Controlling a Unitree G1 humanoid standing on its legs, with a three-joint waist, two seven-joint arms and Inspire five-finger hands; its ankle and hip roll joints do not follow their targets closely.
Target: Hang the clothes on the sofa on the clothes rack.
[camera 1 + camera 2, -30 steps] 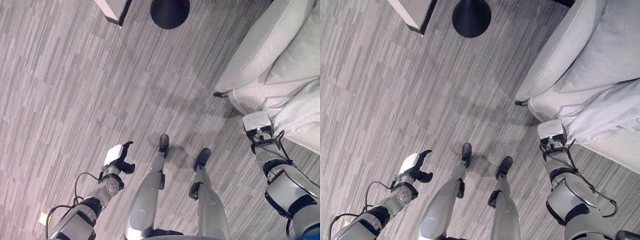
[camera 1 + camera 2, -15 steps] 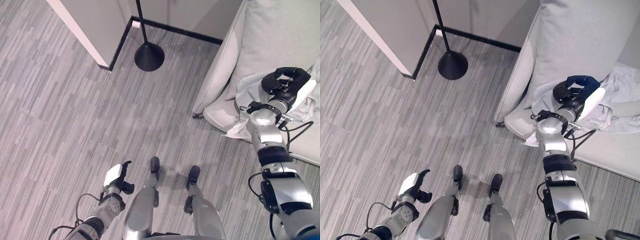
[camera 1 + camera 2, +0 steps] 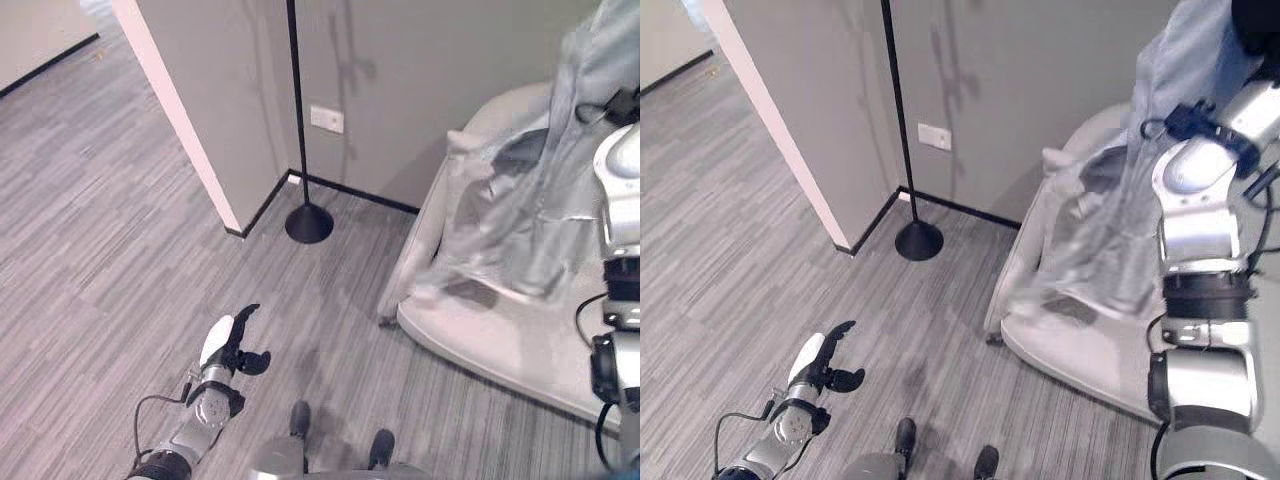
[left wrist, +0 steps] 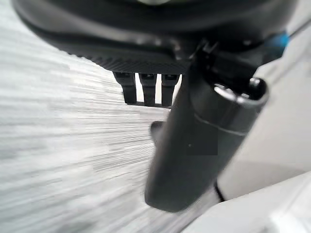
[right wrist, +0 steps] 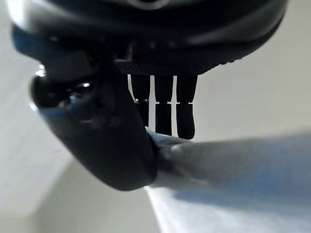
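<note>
While the right hand (image 5: 146, 111) pinches it, the garment (image 3: 530, 200) hangs roughly vertically.

A home living room: a light sofa (image 3: 500, 340), a stand's black pole (image 3: 296, 110), grey plank floor (image 3: 100, 230)

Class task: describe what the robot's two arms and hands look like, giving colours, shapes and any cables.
Both arms are built of rounded silver-grey segments joined by black bands. The right arm carries thin black cables. The left hand is dark with a white cover along one side. The right hand is dark, with slim black fingers set in a row.
</note>
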